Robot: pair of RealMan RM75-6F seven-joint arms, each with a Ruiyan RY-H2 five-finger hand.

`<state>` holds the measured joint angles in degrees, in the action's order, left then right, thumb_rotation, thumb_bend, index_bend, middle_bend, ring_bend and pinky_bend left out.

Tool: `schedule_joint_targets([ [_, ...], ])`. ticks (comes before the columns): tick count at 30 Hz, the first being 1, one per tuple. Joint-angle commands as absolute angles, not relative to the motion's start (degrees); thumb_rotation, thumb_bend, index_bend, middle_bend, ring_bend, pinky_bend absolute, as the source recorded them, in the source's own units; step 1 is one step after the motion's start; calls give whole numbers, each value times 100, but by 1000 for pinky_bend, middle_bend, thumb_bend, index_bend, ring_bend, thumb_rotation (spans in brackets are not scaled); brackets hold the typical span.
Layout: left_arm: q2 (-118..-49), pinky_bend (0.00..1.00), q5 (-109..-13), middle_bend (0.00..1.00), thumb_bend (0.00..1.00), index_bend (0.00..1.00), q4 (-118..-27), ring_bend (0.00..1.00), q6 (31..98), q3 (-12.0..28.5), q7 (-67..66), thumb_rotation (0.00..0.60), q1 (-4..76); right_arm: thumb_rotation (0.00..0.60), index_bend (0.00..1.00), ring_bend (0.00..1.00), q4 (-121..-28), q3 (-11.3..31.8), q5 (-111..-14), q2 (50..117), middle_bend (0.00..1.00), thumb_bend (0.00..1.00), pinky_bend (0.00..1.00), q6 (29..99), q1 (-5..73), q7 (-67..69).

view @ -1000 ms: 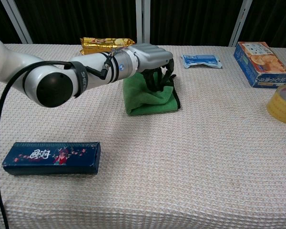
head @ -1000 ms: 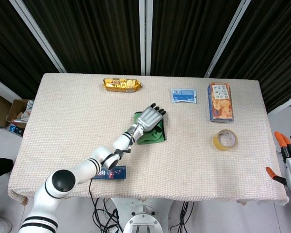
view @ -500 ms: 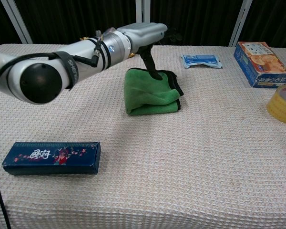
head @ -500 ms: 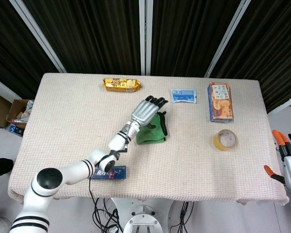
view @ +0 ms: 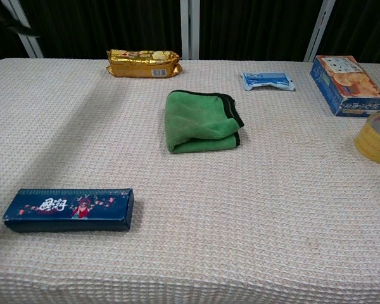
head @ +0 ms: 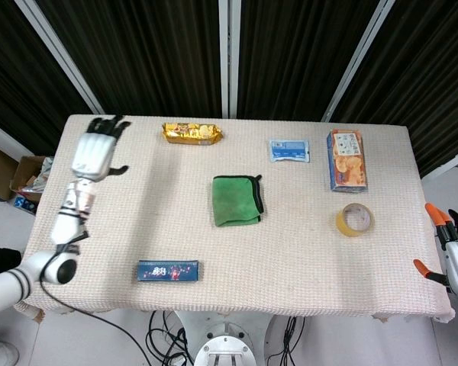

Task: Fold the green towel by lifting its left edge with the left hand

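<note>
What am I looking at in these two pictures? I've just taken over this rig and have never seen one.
One picture looks down from the robot's head, the other looks forward from its chest. The robot has two arms with fingered hands. Its left hand hovers over the table's far left corner, fingers apart, holding nothing. Its right hand hangs off the right edge, also empty. On the cream woven table lie a folded green towel, a gold snack packet, a blue pouch, an orange-and-blue box, a yellow tape roll and a dark blue box.

Robot lab: cloth-covered table (head: 137, 229), black curtains (head: 137, 46)
</note>
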<state>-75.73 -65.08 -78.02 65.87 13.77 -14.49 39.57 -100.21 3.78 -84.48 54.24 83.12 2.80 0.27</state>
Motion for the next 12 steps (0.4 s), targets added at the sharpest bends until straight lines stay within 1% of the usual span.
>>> schedule_joint_targets([
  [1, -6769, 146, -6932, 134, 37, 204, -8499, 181, 7524, 713, -1356, 600, 2915, 600, 64, 0, -9938, 364, -8535, 5418, 113, 87, 0, 8217, 349, 383],
  [3, -6557, 145, -7094, 134, 37, 204, -8642, 181, 7835, 478, -1251, 600, 2529, 600, 64, 0, -9893, 343, -8600, 5439, 113, 87, 0, 8167, 386, 504],
  [6, -6429, 144, -7380, 134, 37, 204, -8768, 181, 8322, 200, -1091, 600, 2037, 600, 63, 0, -9848, 310, -8661, 5476, 113, 91, 0, 8104, 427, 584],
  [9, -6450, 143, -7656, 133, 37, 204, -8841, 181, 8794, -18, -978, 600, 1605, 600, 68, 0, -9812, 280, -8693, 5573, 113, 93, 0, 8097, 435, 617],
  [12, -6513, 142, -7883, 133, 37, 205, -8886, 181, 9106, -209, -1032, 600, 1275, 600, 73, 0, -9781, 237, -8747, 5654, 113, 93, 0, 8092, 439, 573],
])
